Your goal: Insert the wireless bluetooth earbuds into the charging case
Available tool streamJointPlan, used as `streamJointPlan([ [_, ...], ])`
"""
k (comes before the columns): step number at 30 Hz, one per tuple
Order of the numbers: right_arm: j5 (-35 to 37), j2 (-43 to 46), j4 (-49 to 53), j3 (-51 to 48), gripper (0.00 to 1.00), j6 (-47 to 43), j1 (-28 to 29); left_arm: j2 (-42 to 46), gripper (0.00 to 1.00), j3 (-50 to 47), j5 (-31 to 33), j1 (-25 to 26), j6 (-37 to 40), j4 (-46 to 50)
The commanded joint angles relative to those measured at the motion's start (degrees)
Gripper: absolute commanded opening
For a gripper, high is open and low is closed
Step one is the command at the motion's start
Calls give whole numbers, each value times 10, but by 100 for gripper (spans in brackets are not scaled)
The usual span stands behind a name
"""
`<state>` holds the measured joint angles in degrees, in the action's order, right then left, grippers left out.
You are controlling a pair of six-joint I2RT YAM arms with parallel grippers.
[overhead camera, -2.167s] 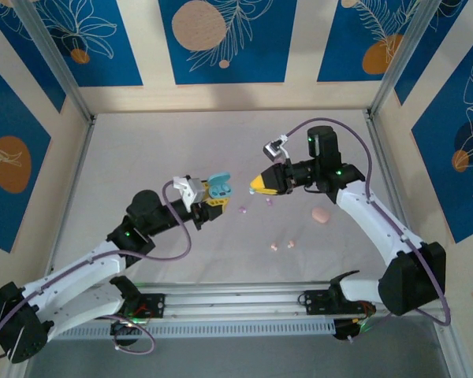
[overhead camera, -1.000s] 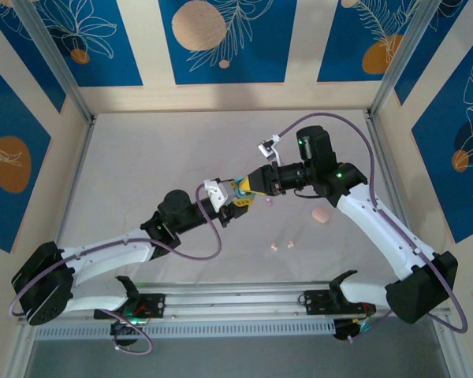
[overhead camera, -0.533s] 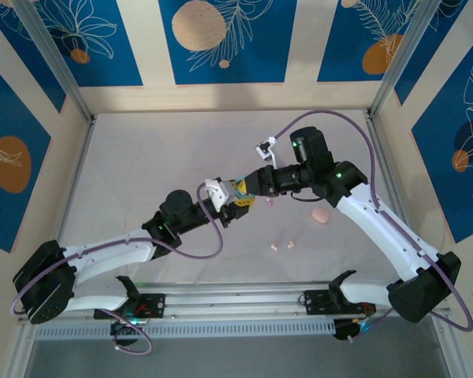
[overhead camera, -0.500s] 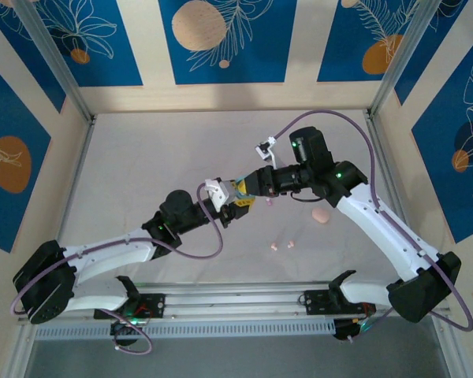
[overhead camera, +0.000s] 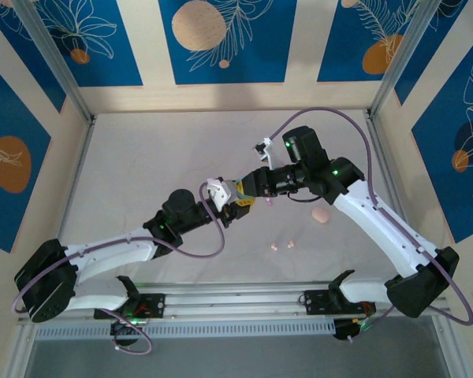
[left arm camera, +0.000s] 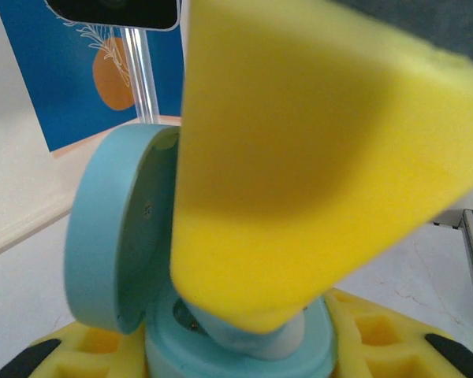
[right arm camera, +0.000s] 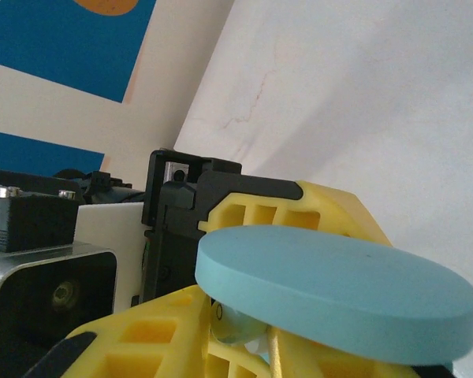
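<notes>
My left gripper (overhead camera: pixel 230 203) is shut on an open light blue charging case (left arm camera: pixel 236 350), its yellow fingers (left arm camera: pixel 378 331) clamping the base. The lid (left arm camera: pixel 114 236) stands open to the left. My right gripper (overhead camera: pixel 247 193) meets it from the right, part open around a light blue earbud (right arm camera: pixel 248 327) that sits between its yellow fingers (right arm camera: pixel 142 339) under the lid (right arm camera: pixel 339 291). In the left wrist view the earbud (left arm camera: pixel 280 339) rests in the case's base beneath the right finger (left arm camera: pixel 299 157). A lilac earbud (overhead camera: pixel 270 201) and two pink earbuds (overhead camera: pixel 282 245) lie on the table.
A closed pink case (overhead camera: pixel 321 215) lies on the pale table (overhead camera: pixel 142 157) to the right of the grippers. Metal frame posts (overhead camera: pixel 59 71) and the back wall border the work area. Both arms cross the middle of the table.
The right gripper has edged left and lower onto the open case with the earbud. The left arm and the case have moved right and a little lower.
</notes>
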<state>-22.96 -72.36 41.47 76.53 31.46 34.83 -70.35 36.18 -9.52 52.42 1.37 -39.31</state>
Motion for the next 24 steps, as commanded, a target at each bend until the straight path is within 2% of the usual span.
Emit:
streamJointPlan([
  [1,30,-10,37,13,28,-8,1,10,31,30,-2,11,-10,-48],
  [24,41,-8,69,47,33,3,7,8,31,28,10,11,-8,-39],
])
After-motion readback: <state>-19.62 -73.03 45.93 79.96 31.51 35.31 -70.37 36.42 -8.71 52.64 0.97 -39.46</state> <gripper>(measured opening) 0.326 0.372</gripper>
